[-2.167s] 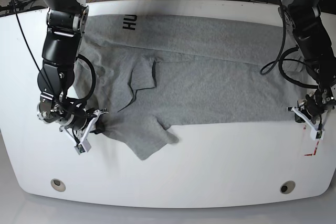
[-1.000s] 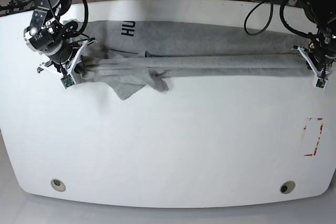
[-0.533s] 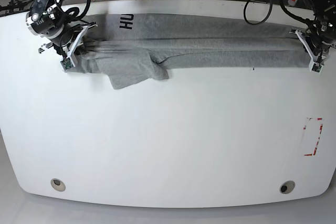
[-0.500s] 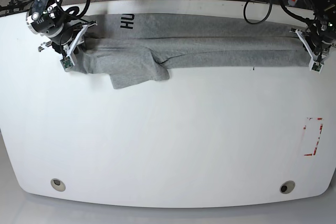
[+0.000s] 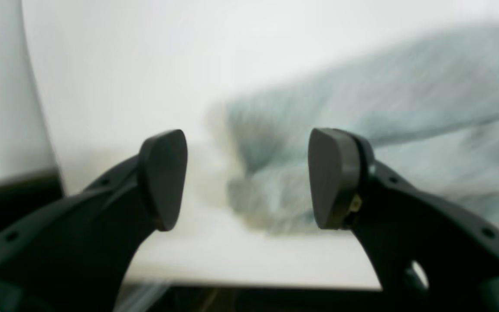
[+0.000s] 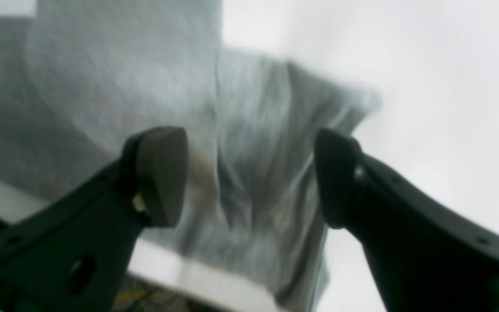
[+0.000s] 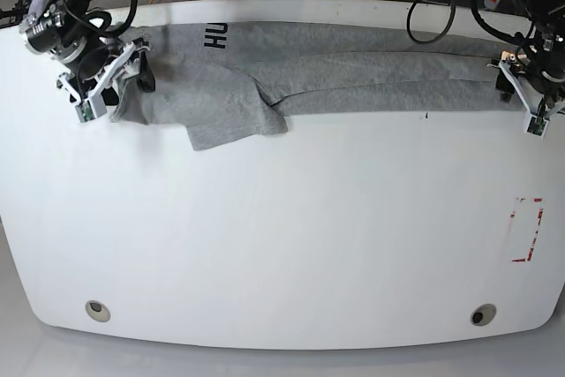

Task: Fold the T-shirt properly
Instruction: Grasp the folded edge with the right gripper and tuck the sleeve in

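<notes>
Clearly both hands, left hand [image 7: 528, 94] and right hand [image 7: 113, 77], gape empty beside the soft, rumpled grey T-shirt [image 7: 353, 72].

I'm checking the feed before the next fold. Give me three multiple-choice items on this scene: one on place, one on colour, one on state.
1. Where does the light heather-grey cotton T-shirt lie on the white table?
A. along the far edge
B. in the middle
C. at the near edge

2. What colour are the letters printed on it?
A. red
B. black
C. white

3. How do the left gripper and right gripper stand?
A. both shut on cloth
B. one open, one shut
C. both open

Answers:
1 A, the shirt stretches as a band along the far edge.
2 B, dark letters show near its end.
3 C, both wrist views show a gap between the pads.
</notes>
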Robot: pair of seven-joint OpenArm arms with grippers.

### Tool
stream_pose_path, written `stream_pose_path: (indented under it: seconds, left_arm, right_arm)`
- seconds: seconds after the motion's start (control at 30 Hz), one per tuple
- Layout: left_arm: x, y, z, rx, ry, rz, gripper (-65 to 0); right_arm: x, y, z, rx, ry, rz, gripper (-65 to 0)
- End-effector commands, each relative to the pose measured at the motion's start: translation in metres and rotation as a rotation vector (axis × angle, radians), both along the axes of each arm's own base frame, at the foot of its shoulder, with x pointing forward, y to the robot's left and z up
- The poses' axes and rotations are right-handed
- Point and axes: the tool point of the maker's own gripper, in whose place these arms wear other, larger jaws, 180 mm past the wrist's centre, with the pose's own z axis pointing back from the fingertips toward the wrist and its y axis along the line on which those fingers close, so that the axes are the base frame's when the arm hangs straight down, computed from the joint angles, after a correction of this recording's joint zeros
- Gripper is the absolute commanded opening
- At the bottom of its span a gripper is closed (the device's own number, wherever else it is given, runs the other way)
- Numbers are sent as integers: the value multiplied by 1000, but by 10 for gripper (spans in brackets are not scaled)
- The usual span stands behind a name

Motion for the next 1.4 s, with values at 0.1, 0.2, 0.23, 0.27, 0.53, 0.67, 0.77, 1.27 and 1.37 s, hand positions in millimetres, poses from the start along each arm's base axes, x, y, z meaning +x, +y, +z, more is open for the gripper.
stream_pose_path:
  seconds: [0.1,0.2,0.23,0.27,0.53,0.67,0.77,1.27,1.37]
  left_arm:
    - [9,-5,15,-4,-52,-31,-242]
    - [10,-18,7,-27,-40,-50,-242]
    - [10,-20,4,-30,-32,-56,-242]
    - [7,-21,-1,-24,-11,-59,-242]
    - [-11,-35,-32,-32,101,-91,-243]
    - [-18,-34,-42,-48,128,-81,-243]
    - [-20,-32,-47,-56,143,-73,-243]
    - [-21,-31,-50,-62,152,-68,-243]
    - [-21,-31,-51,-62,152,-69,-243]
  right_arm:
    - [44,30,24,39,-100,98,-216]
    - [65,39,20,102,-84,87,-216]
    - [70,39,15,122,-71,79,-216]
    - [78,37,10,149,-55,65,-216]
    - [112,37,-23,273,59,32,-225]
    - [115,54,-34,284,89,78,-262]
    - [116,64,-41,303,108,69,-273]
    - [109,91,-70,333,164,70,-274]
    - [105,95,-75,333,183,60,-349]
